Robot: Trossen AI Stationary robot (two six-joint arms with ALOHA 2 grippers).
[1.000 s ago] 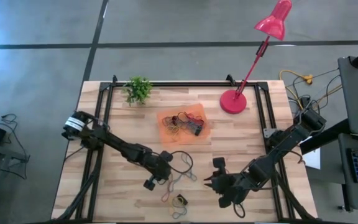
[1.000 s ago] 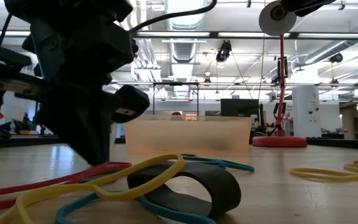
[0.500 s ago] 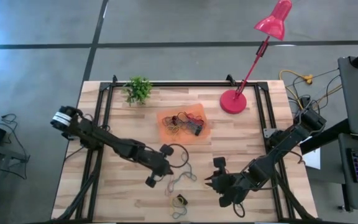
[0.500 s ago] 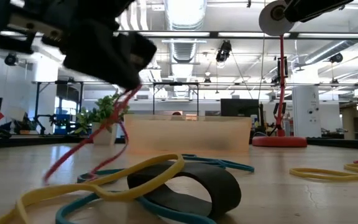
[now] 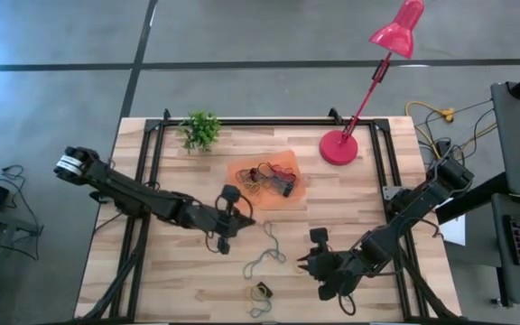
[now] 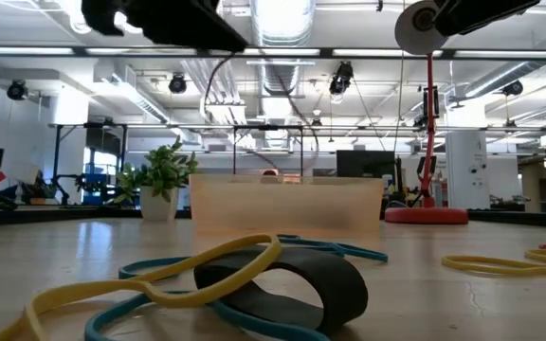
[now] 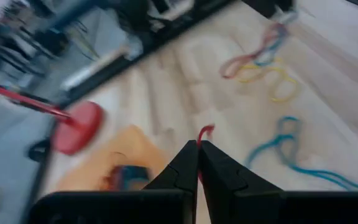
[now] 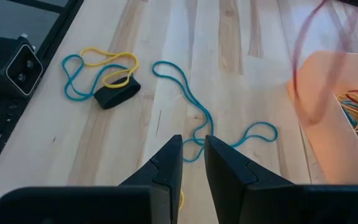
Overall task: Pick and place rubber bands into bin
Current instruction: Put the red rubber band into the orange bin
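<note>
Beside the bin [image 5: 264, 181], left tool [image 5: 242, 217] (pinching a red band [image 7: 204, 132]).

A small green potted plant [image 5: 201, 131] is set near the far left corner of the wooden table [image 5: 188, 280]; a red desk lamp [image 5: 368, 86] is placed toward the far right corner, its round base [image 5: 339, 148] resting on the wood and its shade [image 5: 398, 29] tilted out beyond the table's far edge; grey floor [image 5: 52, 54] is seen around the table.
</note>
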